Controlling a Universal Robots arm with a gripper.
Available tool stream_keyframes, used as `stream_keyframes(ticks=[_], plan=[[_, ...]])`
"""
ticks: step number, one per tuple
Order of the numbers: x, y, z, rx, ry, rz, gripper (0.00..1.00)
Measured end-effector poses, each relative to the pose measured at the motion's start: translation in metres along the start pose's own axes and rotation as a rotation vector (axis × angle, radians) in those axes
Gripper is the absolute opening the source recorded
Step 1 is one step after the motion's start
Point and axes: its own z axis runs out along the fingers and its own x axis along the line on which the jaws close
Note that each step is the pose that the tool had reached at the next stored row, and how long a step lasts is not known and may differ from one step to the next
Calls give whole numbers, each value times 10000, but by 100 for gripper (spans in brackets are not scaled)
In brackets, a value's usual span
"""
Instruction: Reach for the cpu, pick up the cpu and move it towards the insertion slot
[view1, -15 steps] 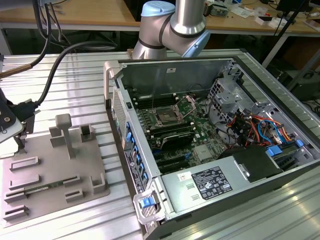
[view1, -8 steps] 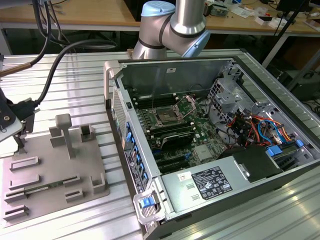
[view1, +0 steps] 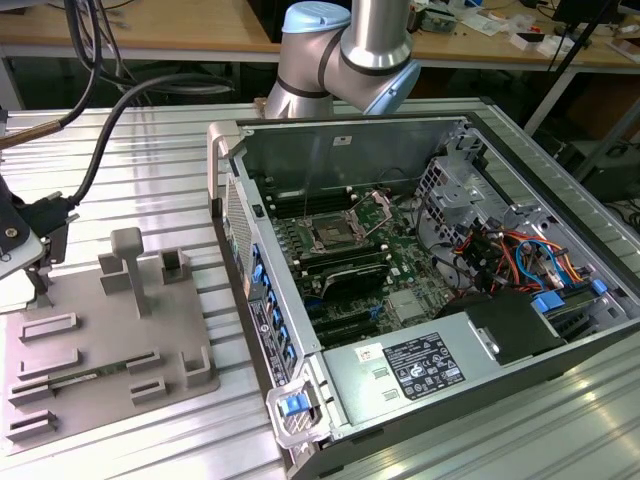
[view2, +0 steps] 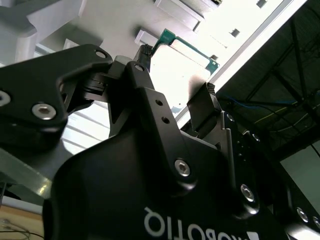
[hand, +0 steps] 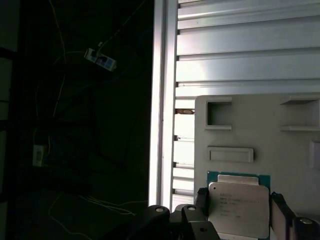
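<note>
At the lower right in the first wrist view, and above the centre in the second, the gripper (hand: 240, 196) (view2: 176, 68) straddles the cpu (hand: 239, 207) (view2: 187, 50), its two black fingers (hand: 201, 199) drawn in against opposite edges of the chip so that the chip is pinched between them. The cpu shows a silvery metal top with a thin green rim and lies flat over the grey tray (hand: 250, 120), close to one long edge of that tray and beside several shallow rectangular recesses; it has left the tray surface. In the exterior view the tray (view1: 100, 340) rests on the ribbed aluminium table (view1: 150, 130) at the exterior view's left, with upright grey posts standing on it. The open computer case (view1: 215, 170) occupies the exterior view's right. Inside it, on the green motherboard, sits the insertion slot (view1: 330, 237), a square socket with a metal frame and dark centre, well apart from the tray. The arm (view1: 350, 50) rises behind the case, and a thick black cable (view1: 110, 130) curves above the table.
</note>
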Motion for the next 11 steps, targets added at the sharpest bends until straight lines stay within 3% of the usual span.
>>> stream_keyframes(ticks=[11], plan=[[-1,2,-79,-2,-4,0,55]])
